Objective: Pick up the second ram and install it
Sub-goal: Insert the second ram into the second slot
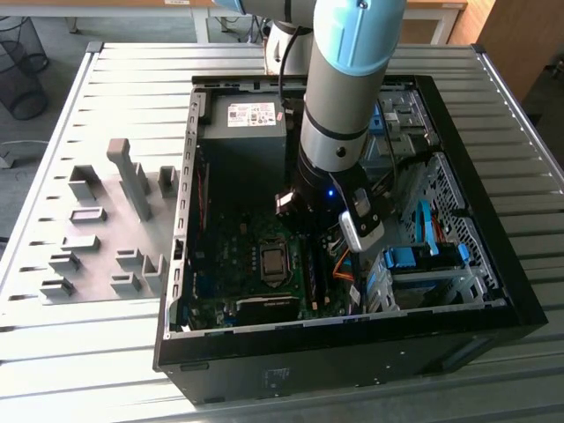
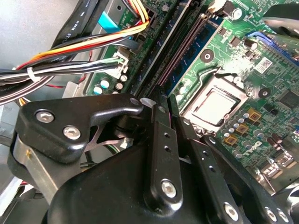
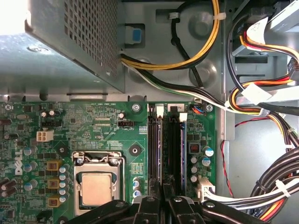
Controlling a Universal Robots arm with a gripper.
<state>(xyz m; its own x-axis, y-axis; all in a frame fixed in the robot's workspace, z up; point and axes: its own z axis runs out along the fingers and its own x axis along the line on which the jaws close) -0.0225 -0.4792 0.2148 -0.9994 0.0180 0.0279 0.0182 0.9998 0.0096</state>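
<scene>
Gripper (image 3: 162, 198) over motherboard (image 3: 93, 126) inside case (image 1: 458, 291)

Cable bundle (image 3: 275, 186) crowding RAM slots (image 3: 161, 144)

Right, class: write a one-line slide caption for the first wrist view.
The hand poised over the green motherboard's memory slots, beside the processor socket.

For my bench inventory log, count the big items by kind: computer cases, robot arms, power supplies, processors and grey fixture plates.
Computer case: 1
Robot arm: 1
Power supply: 1
Processor: 1
Grey fixture plate: 1
Total: 5
</scene>
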